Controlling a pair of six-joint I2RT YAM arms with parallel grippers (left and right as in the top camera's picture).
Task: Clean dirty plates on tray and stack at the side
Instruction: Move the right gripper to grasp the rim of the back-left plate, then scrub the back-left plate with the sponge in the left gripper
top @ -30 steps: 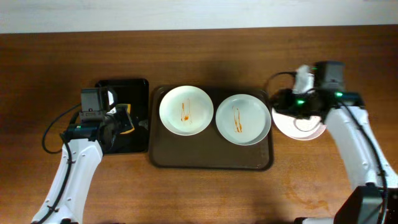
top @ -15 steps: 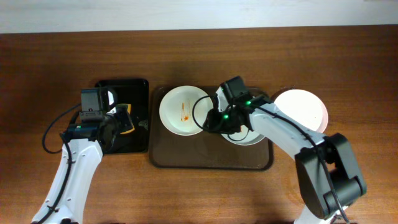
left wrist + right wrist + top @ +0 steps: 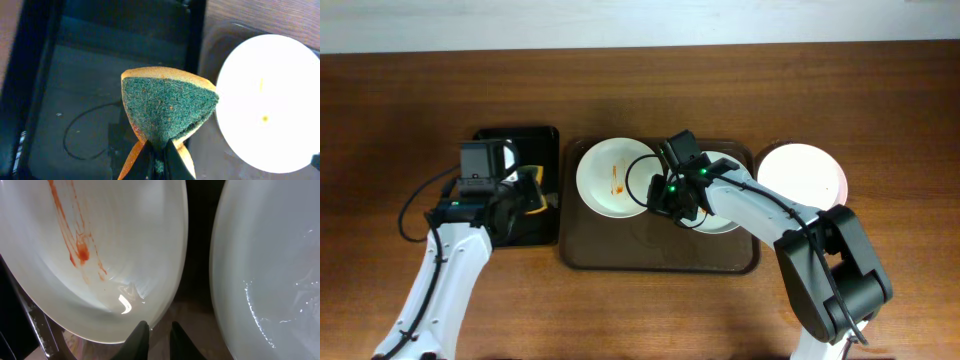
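Wood-grain table (image 3: 640, 90), overhead view: the dark brown tray (image 3: 620, 255) lies at centre, carrying the streaked plate (image 3: 610, 185) in its left half, with an orange-red sauce mark (image 3: 615, 177) in its well. The second plate (image 3: 728, 215) sits in the right half, largely hidden under the right arm. A third plate (image 3: 803, 180), plain white, rests on the table just right of the tray. A smaller black tray (image 3: 515, 140) lies just left of the brown one; above it the left gripper (image 3: 520, 192) is clamped on a yellow sponge (image 3: 531, 187). The right gripper (image 3: 665, 200) hangs over the gap between the two plates on the tray. Left wrist view: the left gripper (image 3: 159, 160) pinches the sponge (image 3: 167, 107) so that it folds, green scouring face towards the camera, above the black tray (image 3: 75, 100). The streaked plate (image 3: 265, 105) appears overexposed at right on the brown tray (image 3: 207, 75). Right wrist view: the right gripper (image 3: 159, 337) has its fingertips (image 3: 141, 339) drawn together with only a sliver between them, clasping nothing visible. They sit just near of the rim of the streaked plate (image 3: 115, 270), whose sauce mark (image 3: 75, 235) runs down its well. The second plate (image 3: 270, 270) fills the right side, and a dark strip of tray (image 3: 200, 255) separates the two.
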